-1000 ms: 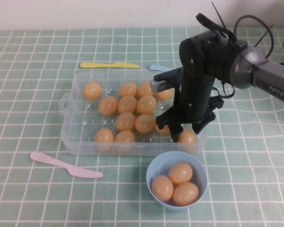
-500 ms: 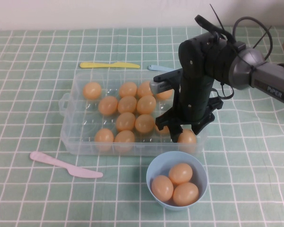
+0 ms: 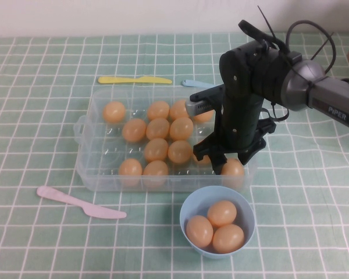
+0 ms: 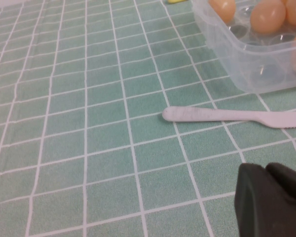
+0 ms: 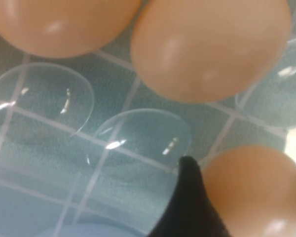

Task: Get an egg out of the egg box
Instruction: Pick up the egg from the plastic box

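Right gripper [image 3: 228, 161]: pointed straight down, fingers spread apart.
Left gripper [image 4: 271, 200]: hung low, parked.

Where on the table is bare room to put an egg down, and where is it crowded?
Free cloth lies left of the egg box, beyond the pale pink knife, and right of the blue bowl. Crowded: the box's right end, where the right end effector hangs over eggs. The left end effector is parked near-left.

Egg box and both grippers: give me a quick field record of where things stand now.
egg box: clear tray on the checked cloth, many eggs inside
target egg: near-right corner of the box
right gripper: lowered into the box at that egg, jaws open
left gripper: parked over the cloth, near the pink knife
blue bowl: three eggs inside
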